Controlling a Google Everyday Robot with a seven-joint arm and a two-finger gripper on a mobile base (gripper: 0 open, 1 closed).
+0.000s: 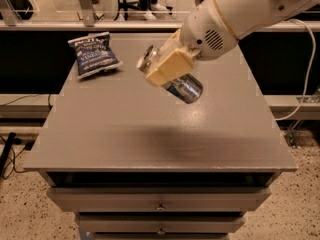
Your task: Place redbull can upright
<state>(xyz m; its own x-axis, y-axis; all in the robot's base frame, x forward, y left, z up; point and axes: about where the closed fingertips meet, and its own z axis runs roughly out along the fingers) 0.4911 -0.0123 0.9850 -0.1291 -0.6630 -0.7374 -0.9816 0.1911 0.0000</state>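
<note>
The redbull can is a slim silver can with blue markings. It hangs tilted in the air above the middle of the grey table, its shiny top pointing up and to the left. My gripper is shut on the can's upper half, with a cream-coloured finger pad across its front. The white arm reaches in from the upper right. The can's lower end sticks out below the pad and touches nothing.
A blue chip bag lies at the table's back left corner. The table has drawers below its front edge. A white cable hangs at the right. A rail and chair legs stand behind the table.
</note>
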